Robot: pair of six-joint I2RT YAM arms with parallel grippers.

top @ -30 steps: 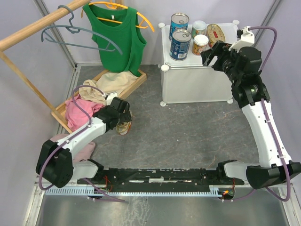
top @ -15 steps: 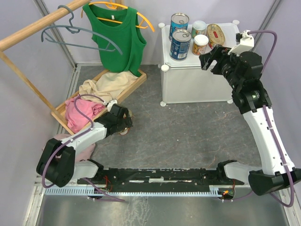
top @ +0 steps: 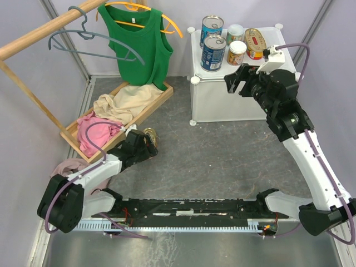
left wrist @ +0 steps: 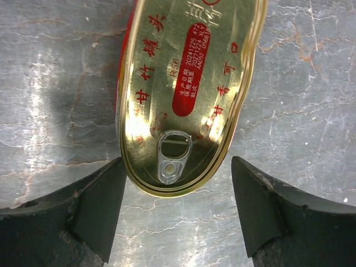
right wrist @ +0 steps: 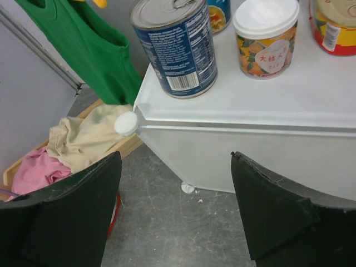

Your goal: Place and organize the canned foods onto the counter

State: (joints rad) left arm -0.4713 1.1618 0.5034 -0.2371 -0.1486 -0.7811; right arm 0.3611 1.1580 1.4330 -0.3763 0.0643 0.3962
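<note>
On the counter (top: pixel 228 100) stand two tall blue cans (top: pixel 213 53) (top: pixel 211 25), a green-labelled small can (top: pixel 235 32), an orange-labelled small can (top: pixel 237 53) and a flat oval tin (top: pixel 254 43). My right gripper (top: pixel 236 80) hangs open and holds nothing in front of the counter's near edge. Its wrist view shows the counter (right wrist: pixel 289 94), a blue can (right wrist: pixel 178 47) and the orange-labelled can (right wrist: pixel 265 39) beyond the gripper (right wrist: pixel 175 206). A second oval tin (top: pixel 150 135) lies on the floor. My left gripper (left wrist: pixel 178 206) is open, and the pull-tab end of that tin (left wrist: pixel 189 94) lies between its fingertips, untouched.
A wooden tray of clothes (top: pixel 119 108) lies left of the counter. A green top (top: pixel 139 41) and a grey hanger (top: pixel 89 36) hang from a wooden rail (top: pixel 44 36) at the back left. A pink cloth (top: pixel 67 167) lies by the left arm.
The right gripper has moved left. The left arm has dropped lower and swung, so the floor tin now shows ahead of its fingers.
</note>
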